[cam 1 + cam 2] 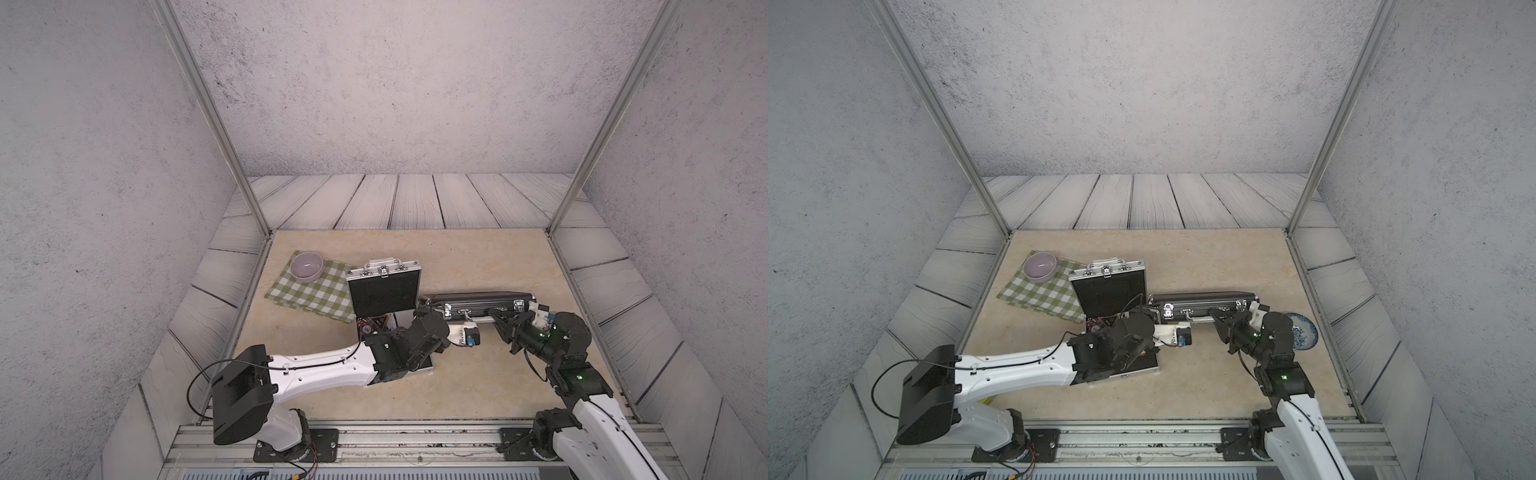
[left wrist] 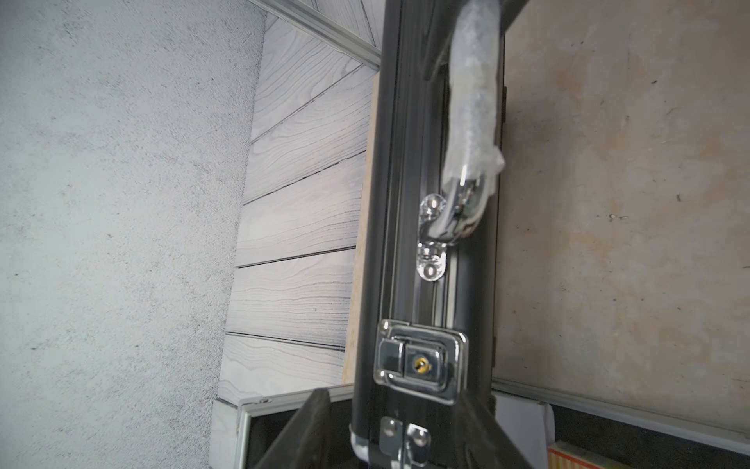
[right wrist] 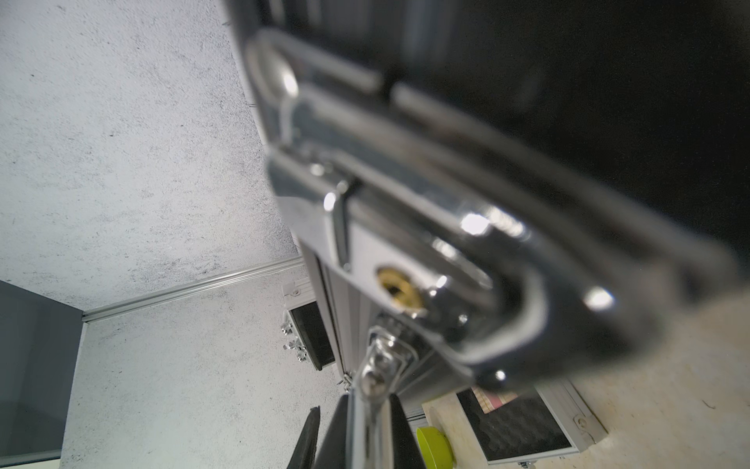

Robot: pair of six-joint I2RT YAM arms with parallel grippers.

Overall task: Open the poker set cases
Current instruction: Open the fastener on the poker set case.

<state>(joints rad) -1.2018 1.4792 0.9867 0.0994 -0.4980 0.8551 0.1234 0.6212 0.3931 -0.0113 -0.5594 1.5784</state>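
Note:
The silver case stands open, its foam-lined lid [image 1: 382, 293] upright and its base [image 1: 1133, 372] partly under my left arm. To its right lies the black case [image 1: 478, 301] [image 1: 1200, 301] with its lid down. My left gripper [image 1: 431, 309] [image 2: 393, 396] is open astride that case's left end, just short of a fastened chrome latch [image 2: 422, 361]. My right gripper [image 1: 496, 314] [image 3: 367, 410] is shut on the right end of the case's chrome handle [image 1: 478, 320] [image 2: 470, 122]. The right latch [image 3: 406, 284] fills the right wrist view, blurred.
A lilac bowl [image 1: 306, 266] sits on a green checked cloth [image 1: 316, 293] at the back left. A blue patterned plate [image 1: 1302, 330] lies behind my right arm. A yellow-green round thing [image 3: 434, 446] shows beside the silver case's base. Metal rails border the tabletop.

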